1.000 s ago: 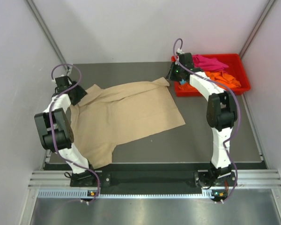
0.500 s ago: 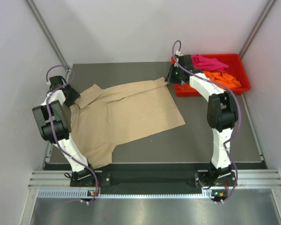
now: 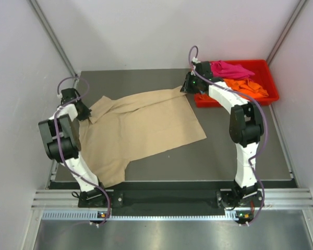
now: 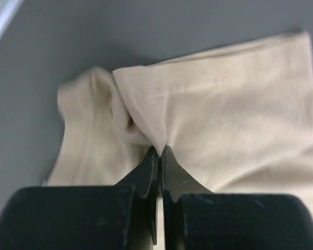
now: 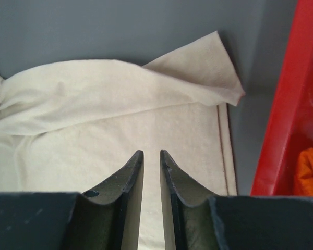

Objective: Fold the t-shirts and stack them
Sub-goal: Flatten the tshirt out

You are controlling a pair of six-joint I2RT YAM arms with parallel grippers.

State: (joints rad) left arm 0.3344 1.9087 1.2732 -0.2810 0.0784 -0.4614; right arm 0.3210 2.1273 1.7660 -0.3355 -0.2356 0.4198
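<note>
A beige t-shirt [image 3: 141, 125] lies spread and rumpled across the dark table. My left gripper [image 3: 85, 115] sits at its far left sleeve and is shut on a pinch of that beige cloth [image 4: 161, 138], which rises into a small peak at the fingertips. My right gripper [image 3: 184, 88] hovers over the shirt's far right corner [image 5: 219, 57]; its jaws stand a narrow gap apart with nothing between them [image 5: 151, 152]. A magenta t-shirt [image 3: 229, 69] and an orange t-shirt [image 3: 245, 86] lie in the red tray.
The red tray [image 3: 274, 88] stands at the back right, its wall [image 5: 287, 104] close beside my right gripper. White walls enclose the table on the left, back and right. Bare dark table shows in front of the shirt.
My left gripper has closed on the sleeve cloth. My right gripper has shifted left from the tray toward the shirt's corner and parted its jaws a little.
</note>
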